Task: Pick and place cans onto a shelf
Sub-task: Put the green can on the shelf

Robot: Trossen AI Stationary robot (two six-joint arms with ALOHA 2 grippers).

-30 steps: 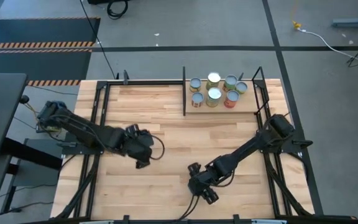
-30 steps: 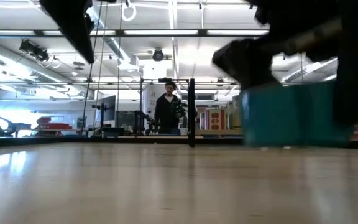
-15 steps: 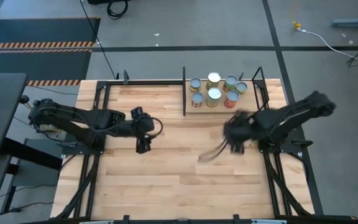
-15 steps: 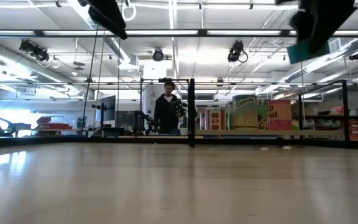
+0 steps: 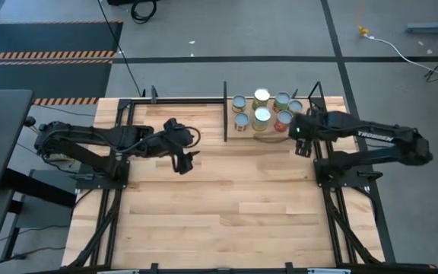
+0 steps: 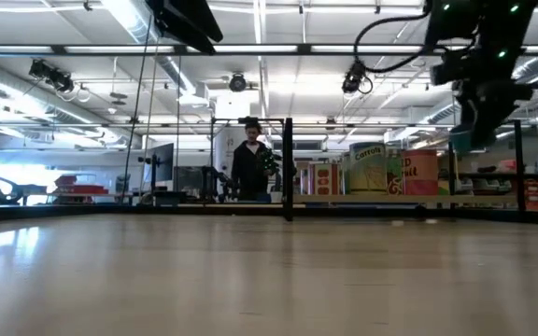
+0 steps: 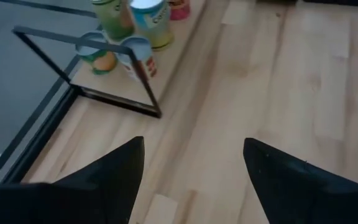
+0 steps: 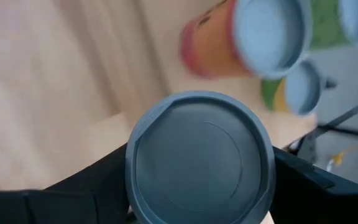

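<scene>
The right gripper [image 5: 301, 139] holds a can [image 8: 199, 157] between its fingers; the right wrist view shows the can's grey lid filling the space between the two dark fingers. In the high view this gripper now sits at the near right corner of the shelf [image 5: 268, 134], just beside the red-orange can [image 5: 283, 120]. Half a second earlier it was farther out over the tabletop [image 5: 219, 198], and one second earlier it was low near the front edge of the tabletop.

The other cans [image 5: 261, 114] stand grouped on the shelf, lids up, at the far side of the tabletop. The group has not shifted across the three moments.

The left gripper [image 5: 184, 160] is empty, with its fingers [image 7: 114, 171] spread wide over bare tabletop, left of the shelf's black upright [image 5: 225, 112]. It has moved toward the shelf since the earlier pictures. The left wrist view looks past these fingers to the shelf corner and several cans.

In the low view a person [image 6: 250, 171] stands in the room beyond the tabletop.
</scene>
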